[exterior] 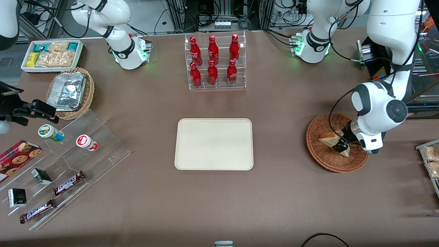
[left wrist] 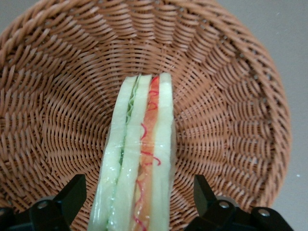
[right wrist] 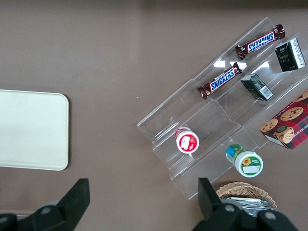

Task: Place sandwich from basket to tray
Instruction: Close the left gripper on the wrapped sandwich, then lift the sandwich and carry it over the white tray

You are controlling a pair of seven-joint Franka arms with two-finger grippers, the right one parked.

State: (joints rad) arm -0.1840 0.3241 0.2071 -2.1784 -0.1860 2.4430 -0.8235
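Left wrist view showed the gripper (left wrist: 137,204) down in the basket (left wrist: 231,120), jaws spread wide and holding nothing, straddling the sandwich (left wrist: 139,159), whose long edge ran straight out between them.

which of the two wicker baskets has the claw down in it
The round reddish-brown basket at the working arm's end, holding the sandwich; the open claw straddles it. The lighter tan basket holds only a foil container.

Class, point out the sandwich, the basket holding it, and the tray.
sandwich (left wrist: 139,159): left wrist view, on its layered edge.
basket (exterior: 317,144): front view, on its bare woven wall.
tray (exterior: 214,144): front view, on its bare flat middle.
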